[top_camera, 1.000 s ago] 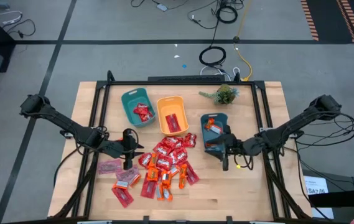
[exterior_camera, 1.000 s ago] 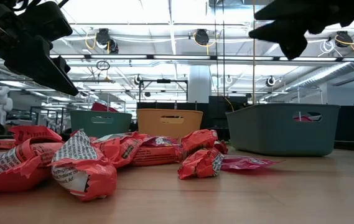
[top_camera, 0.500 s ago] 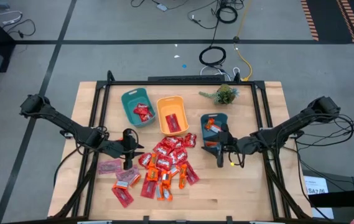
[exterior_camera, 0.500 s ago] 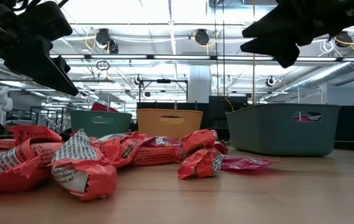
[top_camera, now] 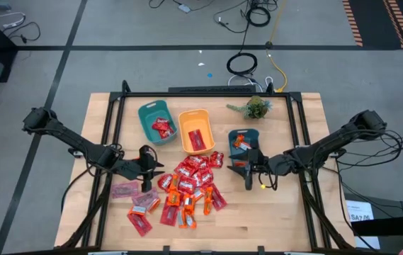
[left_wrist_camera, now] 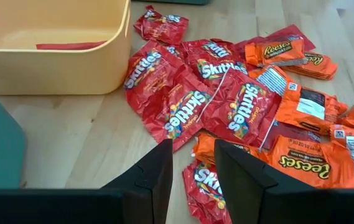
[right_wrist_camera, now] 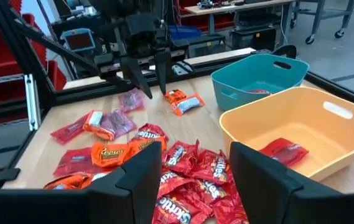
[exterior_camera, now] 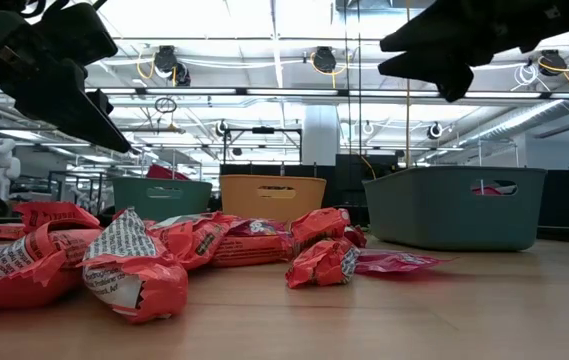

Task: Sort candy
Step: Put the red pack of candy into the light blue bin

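Red and orange wrappers lie in a loose heap at the middle of the wooden worktop (top_camera: 286, 227): that is the candy (top_camera: 190, 185), mostly shiny red packets with several orange ones mixed in and a couple of pale pink packets (top_camera: 125, 189) off to my left side of the heap.

My left jaws (top_camera: 146, 172) hang just above the left edge of the heap, standing parted with nothing between them; from that wrist I look down past my two dark fingers (left_wrist_camera: 153, 176) onto red packets and orange packets (left_wrist_camera: 301, 162) spread on the wood.

My right jaws (top_camera: 249, 168) hover beside the right edge of the heap, just in front of the right teal bin (top_camera: 243, 134), also parted and holding nothing.

Three bins stand in a row behind the heap. One teal bin (top_camera: 154, 120) on the left holds a few red pieces, the yellow-orange bin (top_camera: 195, 130) in the middle holds one red packet, and the right teal bin has an orange piece in it.

At the far edge of the worktop sits a small green plant (top_camera: 256, 108).
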Motion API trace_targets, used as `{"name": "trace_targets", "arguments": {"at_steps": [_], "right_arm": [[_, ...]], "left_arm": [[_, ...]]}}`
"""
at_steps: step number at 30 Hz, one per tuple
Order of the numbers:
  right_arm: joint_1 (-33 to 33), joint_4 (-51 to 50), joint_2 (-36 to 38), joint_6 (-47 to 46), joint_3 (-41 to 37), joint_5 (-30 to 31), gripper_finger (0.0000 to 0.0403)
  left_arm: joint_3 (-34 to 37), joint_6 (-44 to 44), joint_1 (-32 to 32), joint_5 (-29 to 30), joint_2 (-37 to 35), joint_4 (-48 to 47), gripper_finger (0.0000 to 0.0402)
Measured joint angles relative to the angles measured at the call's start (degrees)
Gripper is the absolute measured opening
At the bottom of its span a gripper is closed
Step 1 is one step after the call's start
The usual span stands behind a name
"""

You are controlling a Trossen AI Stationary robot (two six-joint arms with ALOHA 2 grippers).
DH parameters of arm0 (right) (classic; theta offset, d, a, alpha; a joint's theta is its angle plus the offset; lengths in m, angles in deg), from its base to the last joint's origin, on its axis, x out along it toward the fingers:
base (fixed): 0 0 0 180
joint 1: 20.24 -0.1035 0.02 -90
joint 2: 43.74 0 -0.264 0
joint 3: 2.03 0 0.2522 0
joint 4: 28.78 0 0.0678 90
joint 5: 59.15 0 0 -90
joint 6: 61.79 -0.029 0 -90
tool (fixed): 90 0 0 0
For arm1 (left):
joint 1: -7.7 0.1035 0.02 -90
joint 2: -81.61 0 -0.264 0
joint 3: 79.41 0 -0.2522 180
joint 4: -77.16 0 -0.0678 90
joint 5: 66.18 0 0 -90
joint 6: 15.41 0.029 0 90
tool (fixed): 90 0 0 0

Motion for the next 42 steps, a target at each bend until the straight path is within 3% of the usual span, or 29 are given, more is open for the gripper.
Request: {"name": "trace_targets", "arguments": {"at_steps": [15, 42], "right_arm": [[0.1, 0.0, -6.9, -1.9, 1.4, -0.2, 0.0180], [0.1, -0.1, -7.2, -1.8, 1.4, -0.1, 0.0180]], "left_arm": [[0.0, -1.6, 0.0, 0.0, 0.0, 0.2, 0.0128], [0.0, -1.7, 0.0, 0.0, 0.0, 0.2, 0.0128]]}}
